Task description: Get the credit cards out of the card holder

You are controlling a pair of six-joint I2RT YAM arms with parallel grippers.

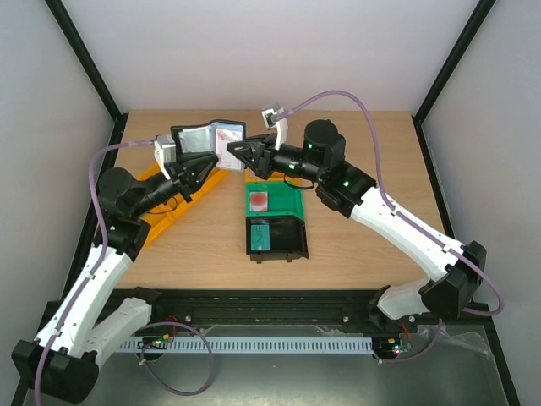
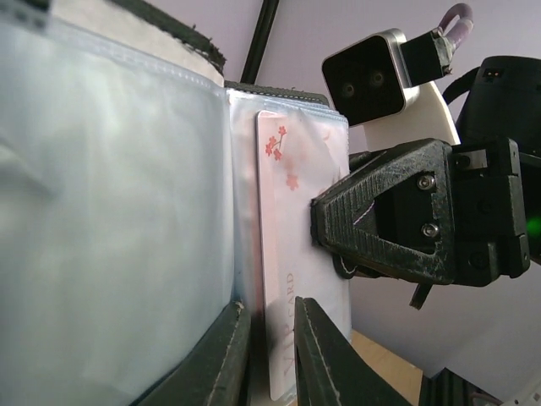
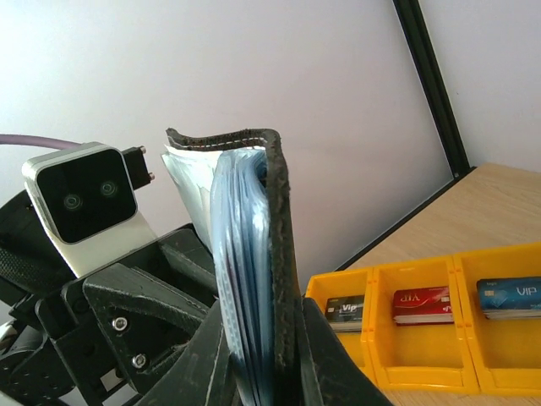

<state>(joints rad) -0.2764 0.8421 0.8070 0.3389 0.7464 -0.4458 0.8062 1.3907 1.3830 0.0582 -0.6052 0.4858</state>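
Above the desk, left gripper: fingers open around the lower edge of a pale blossom-printed card.
card holder: held open and upright, clear of the desk, far centre.
right gripper: fingers clamped on the holder's cover and sleeves.

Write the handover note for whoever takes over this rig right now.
Right gripper: shut on the card holder, holding it up on edge.
Left gripper: fingers straddle the lower edge of a pale blossom-printed card in a sleeve; grip not confirmed.
Done: a red card and two others lie in the yellow tray, one per compartment.
Left: probably draw out that pale card, then check the other sleeves, whose contents are hidden.
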